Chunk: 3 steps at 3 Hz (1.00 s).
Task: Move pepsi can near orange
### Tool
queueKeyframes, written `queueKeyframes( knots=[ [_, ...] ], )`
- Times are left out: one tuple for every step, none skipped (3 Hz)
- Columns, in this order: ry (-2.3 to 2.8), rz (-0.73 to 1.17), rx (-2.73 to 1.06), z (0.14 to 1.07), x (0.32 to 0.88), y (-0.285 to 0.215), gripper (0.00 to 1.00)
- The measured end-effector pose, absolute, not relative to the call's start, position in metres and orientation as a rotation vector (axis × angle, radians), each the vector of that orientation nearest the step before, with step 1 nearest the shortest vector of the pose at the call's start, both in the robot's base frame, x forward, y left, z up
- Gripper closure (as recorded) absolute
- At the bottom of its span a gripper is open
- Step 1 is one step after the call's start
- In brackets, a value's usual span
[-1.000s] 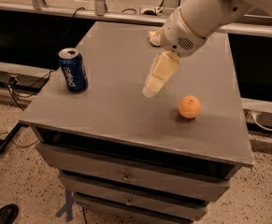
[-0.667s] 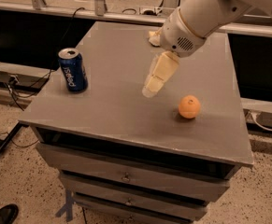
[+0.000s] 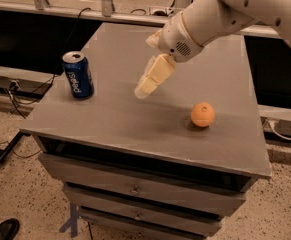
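The pepsi can (image 3: 78, 75), dark blue with white lettering and a silver top, stands upright near the left edge of the grey table (image 3: 120, 119). The orange (image 3: 203, 114) lies on the right part of the table, well apart from the can. My gripper (image 3: 153, 77), pale yellow at the end of the white arm (image 3: 210, 19), hangs above the middle of the table between the two. It points down and to the left, about a hand's width right of the can. It holds nothing.
The table is a cabinet with drawers (image 3: 135, 189) below its front edge. A railing and cables (image 3: 10, 91) run behind and to the left. A dark shoe (image 3: 0, 230) shows on the floor at the bottom left.
My gripper has moved a little to the left, toward the can. The can and the orange have not moved.
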State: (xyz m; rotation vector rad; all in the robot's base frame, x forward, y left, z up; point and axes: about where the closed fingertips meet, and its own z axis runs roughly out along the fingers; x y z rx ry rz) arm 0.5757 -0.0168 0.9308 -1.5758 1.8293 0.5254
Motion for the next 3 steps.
queueKeyframes(
  knots=[
    [1.733, 0.665, -1.509, 0.925, 0.605, 0.036, 0.0],
    [1.665, 0.793, -1.452, 0.914, 0.623, 0.083, 0.0],
    [1.618, 0.892, -1.425, 0.903, 0.63, 0.123, 0.0]
  ],
)
